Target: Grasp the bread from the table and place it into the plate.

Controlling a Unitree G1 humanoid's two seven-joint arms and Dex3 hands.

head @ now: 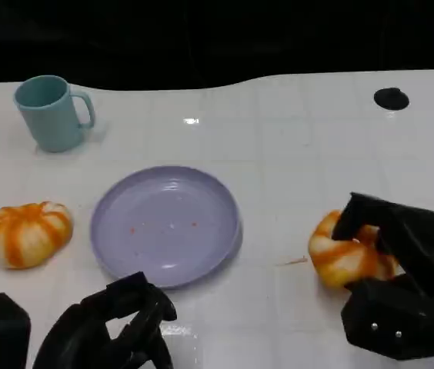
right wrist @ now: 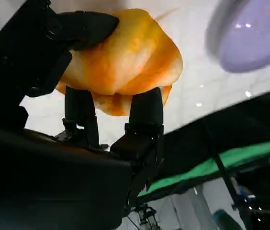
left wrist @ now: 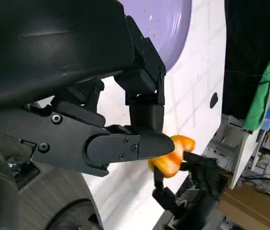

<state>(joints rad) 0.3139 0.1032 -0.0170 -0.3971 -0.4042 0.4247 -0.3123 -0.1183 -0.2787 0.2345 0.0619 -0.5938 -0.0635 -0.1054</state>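
Note:
An orange and white bread lies on the white table to the right of the lavender plate. My right hand grips it, fingers wrapped over its top and side; the right wrist view shows the bread pressed between the black fingers. The plate holds a few crumbs and nothing else. My left hand hangs near the table's front edge, just below the plate, holding nothing, fingers curled in. The left wrist view shows my left hand, the plate and the gripped bread.
A second orange and white bread lies left of the plate. A teal mug stands at the back left. A small black disc sits at the back right. The table's far edge meets a dark background.

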